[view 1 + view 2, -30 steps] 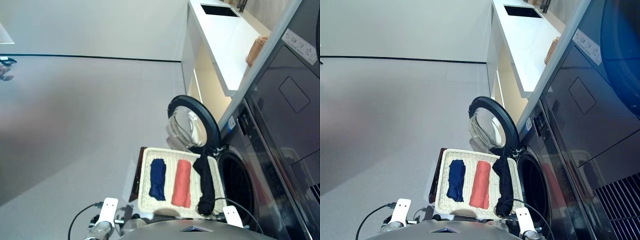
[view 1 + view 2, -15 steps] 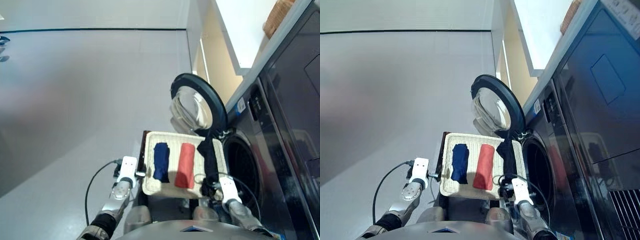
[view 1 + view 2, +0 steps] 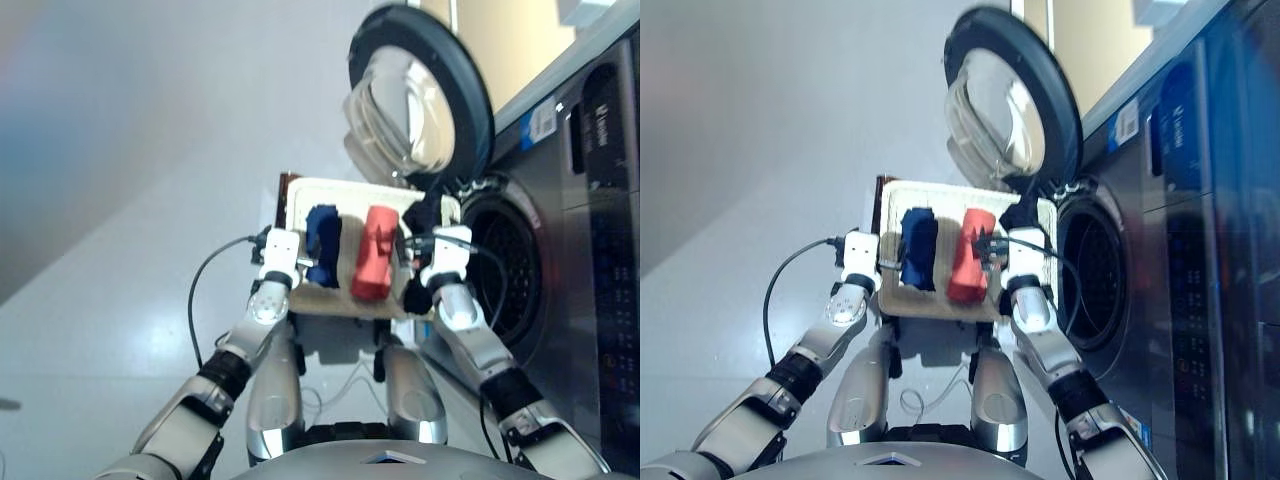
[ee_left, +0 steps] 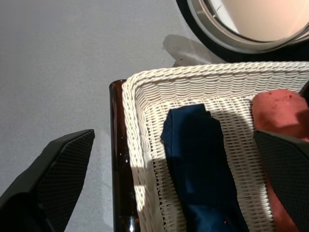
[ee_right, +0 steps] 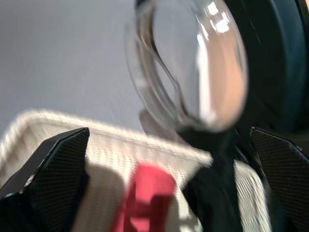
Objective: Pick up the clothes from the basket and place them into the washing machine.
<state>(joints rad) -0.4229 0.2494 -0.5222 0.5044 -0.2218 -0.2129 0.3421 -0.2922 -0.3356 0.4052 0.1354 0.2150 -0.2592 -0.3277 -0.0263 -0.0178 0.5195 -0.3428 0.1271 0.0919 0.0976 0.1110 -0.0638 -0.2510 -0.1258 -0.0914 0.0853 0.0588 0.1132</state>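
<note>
Both arms are reaching forward over the basket point(image 3: 300, 195), which is sitting on a dark stand directly in front of the washing machine point(image 3: 560, 250). The left gripper point(image 4: 159, 193) is hovering at the basket's left rim with its fingers point(image 4: 53, 169) spread wide and holding nothing; in the left wrist view one finger is sitting outside the rim over the floor point(image 4: 58, 58) while the other is over the coral-red cloth point(image 4: 280, 108), with the navy cloth point(image 4: 200, 159) lying between them but not gripped. The right gripper point(image 5: 169, 188) is hovering over the basket's right side, fingers also wide apart and empty; in its wrist view the coral-red cloth and the black cloth point(image 5: 215, 188) are showing between the two fingers, untouched as far as can be seen. All three clothes are lying in the basket: navy cloth on the left, coral-red in the middle, black cloth on the right with its far end draping toward the door hinge. The round glass door point(image 3: 420, 95) is standing open just beyond the basket, and the drum opening point(image 3: 505, 255) is showing dark to the right of the right gripper.
</note>
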